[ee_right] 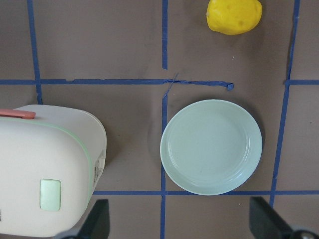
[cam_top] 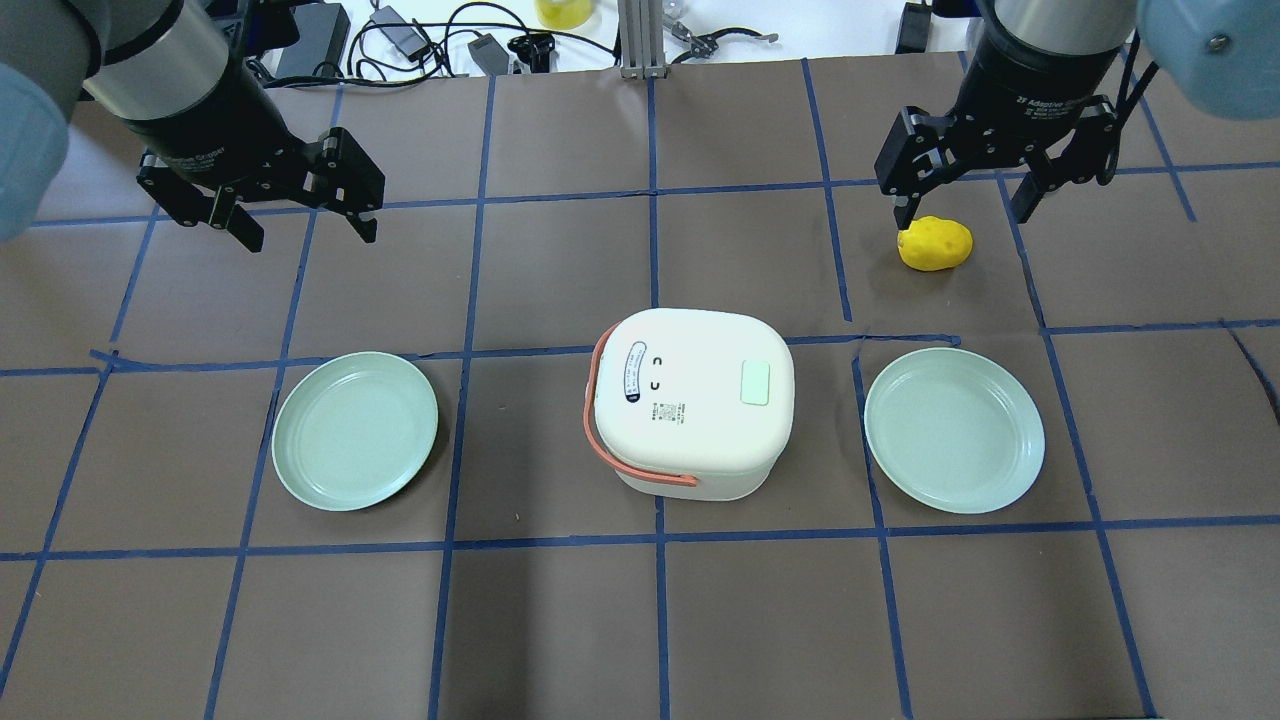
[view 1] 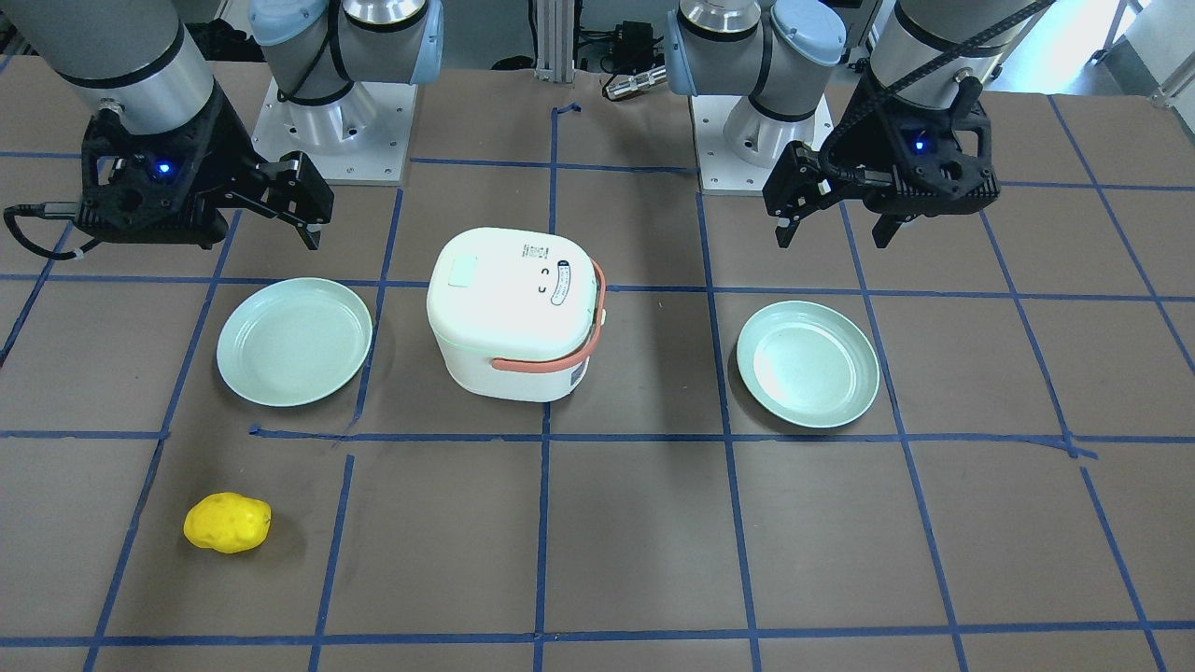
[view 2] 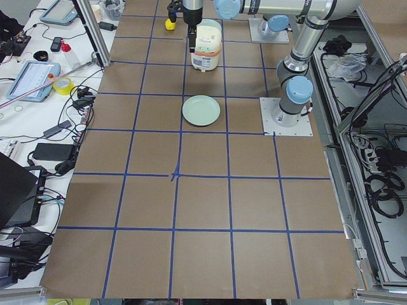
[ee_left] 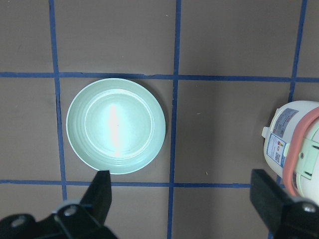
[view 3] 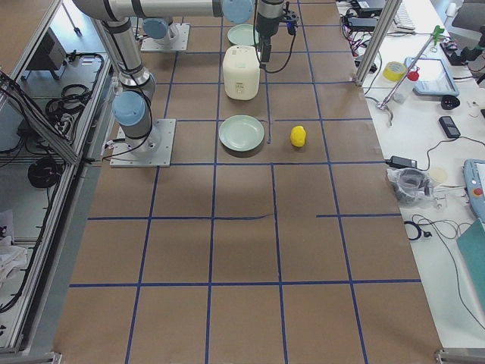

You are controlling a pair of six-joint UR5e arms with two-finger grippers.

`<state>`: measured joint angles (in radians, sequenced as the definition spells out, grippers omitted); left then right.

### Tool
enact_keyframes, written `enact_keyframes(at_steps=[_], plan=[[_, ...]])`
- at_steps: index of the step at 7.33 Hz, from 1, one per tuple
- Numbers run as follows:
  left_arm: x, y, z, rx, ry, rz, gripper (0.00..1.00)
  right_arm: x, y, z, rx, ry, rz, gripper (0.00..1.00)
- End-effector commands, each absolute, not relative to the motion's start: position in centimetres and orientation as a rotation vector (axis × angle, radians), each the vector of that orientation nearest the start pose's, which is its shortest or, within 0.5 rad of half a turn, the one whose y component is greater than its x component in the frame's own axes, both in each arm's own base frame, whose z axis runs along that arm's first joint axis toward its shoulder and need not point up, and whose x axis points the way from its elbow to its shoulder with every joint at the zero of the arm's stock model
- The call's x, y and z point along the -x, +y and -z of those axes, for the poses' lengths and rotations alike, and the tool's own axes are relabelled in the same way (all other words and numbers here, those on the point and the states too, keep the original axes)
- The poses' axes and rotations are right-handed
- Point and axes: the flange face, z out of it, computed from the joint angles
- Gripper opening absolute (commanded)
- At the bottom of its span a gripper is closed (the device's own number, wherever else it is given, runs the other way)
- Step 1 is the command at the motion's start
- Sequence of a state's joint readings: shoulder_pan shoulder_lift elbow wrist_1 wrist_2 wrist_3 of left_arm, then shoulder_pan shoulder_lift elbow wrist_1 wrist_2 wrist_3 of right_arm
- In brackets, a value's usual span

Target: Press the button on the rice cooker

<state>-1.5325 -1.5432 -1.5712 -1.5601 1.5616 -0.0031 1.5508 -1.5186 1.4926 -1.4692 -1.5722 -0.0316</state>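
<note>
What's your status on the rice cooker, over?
Left gripper and right gripper aloft, jaws open, empty. Rice cooker shut, between two green plates. Nothing on it; yellow potato lies apart.

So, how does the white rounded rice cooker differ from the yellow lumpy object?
The white rounded rice cooker is far larger than the yellow lumpy object. The cooker is smooth with an orange handle; the yellow object is pitted. The cooker stands between two pale green plates; the yellow object lies beyond the robot's right plate. Both rest on the table.
</note>
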Motion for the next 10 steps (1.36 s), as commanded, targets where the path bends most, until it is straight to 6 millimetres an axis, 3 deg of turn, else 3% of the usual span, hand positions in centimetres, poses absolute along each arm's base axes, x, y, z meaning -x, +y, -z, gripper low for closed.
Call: enact_keyframes(at_steps=[1, 3, 10], plan=[[11.56, -48.86, -50.25, 0.065, 3.149, 0.061, 1.0, -12.35, -50.86, -49.02, 0.021, 3.134, -0.12, 1.0], [11.56, -48.86, -50.25, 0.065, 3.149, 0.061, 1.0, -12.37, -50.63, -49.89, 0.019, 3.141, -0.118, 1.0], [11.56, -48.86, -50.25, 0.065, 3.149, 0.061, 1.0, -12.22, -50.45, -49.57, 0.016, 3.163, -0.134, 1.0]])
